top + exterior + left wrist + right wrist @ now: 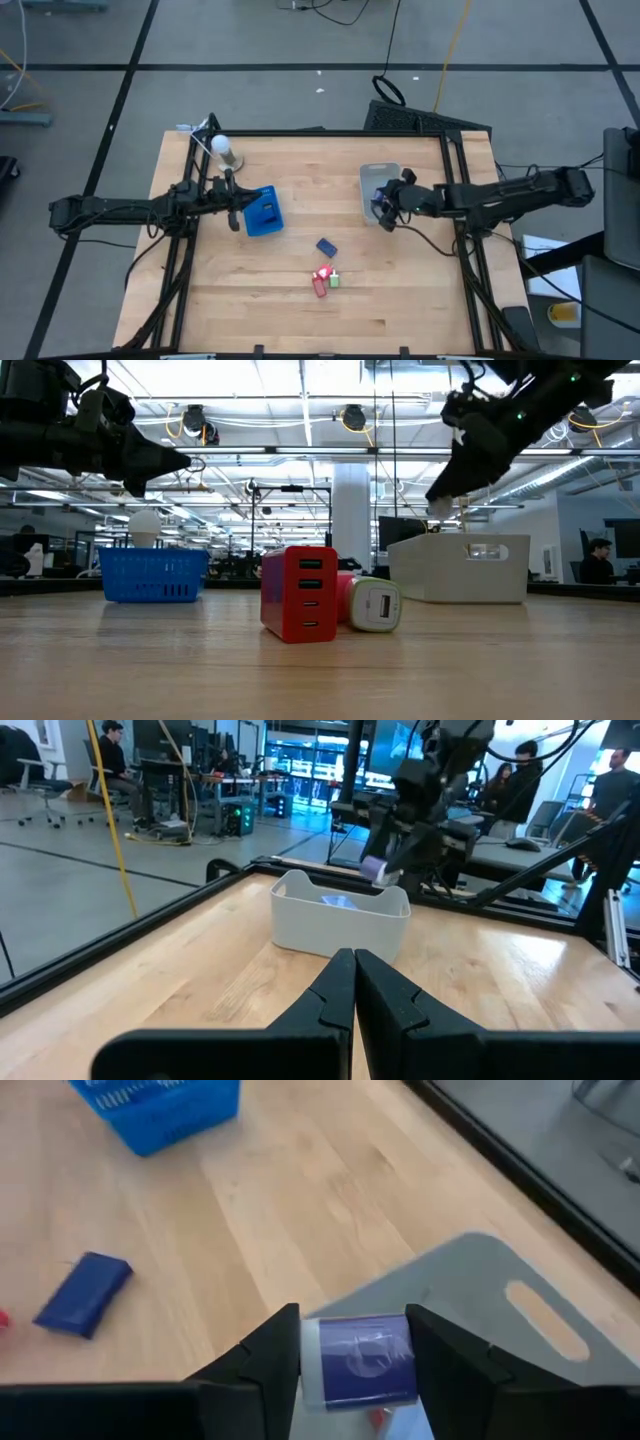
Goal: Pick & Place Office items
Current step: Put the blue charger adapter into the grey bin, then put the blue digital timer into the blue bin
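My right gripper (350, 1345) is squeezing a small purple block (365, 1360) between its two fingers, and it hangs just over the edge of the light grey plastic bin (372, 176), so I think I am about to drop the block in there. The bin sits on the right side of the wooden table (300, 310), close to that arm, which makes it an easy place to put things. The right arm reaches in from the right side and lies low and long over the table, with its wrist tipped down at the bin. My left gripper (354, 982) has its fingers pressed together with nothing in them. It waits beside the blue basket (263, 211) on the left side, pointing across the table at the bin. The left arm is stretched out flat from the left edge. More office items are lying in the middle of the table, well apart from both arms. There is a flat blue block (326, 246), and a little nearer to the front edge sit a red charger (300, 592) with four plug holes and a small white and green charger (375, 605), touching each other. A round white thing (221, 146) stands near the back left corner. I think most of the picking up is not done yet.
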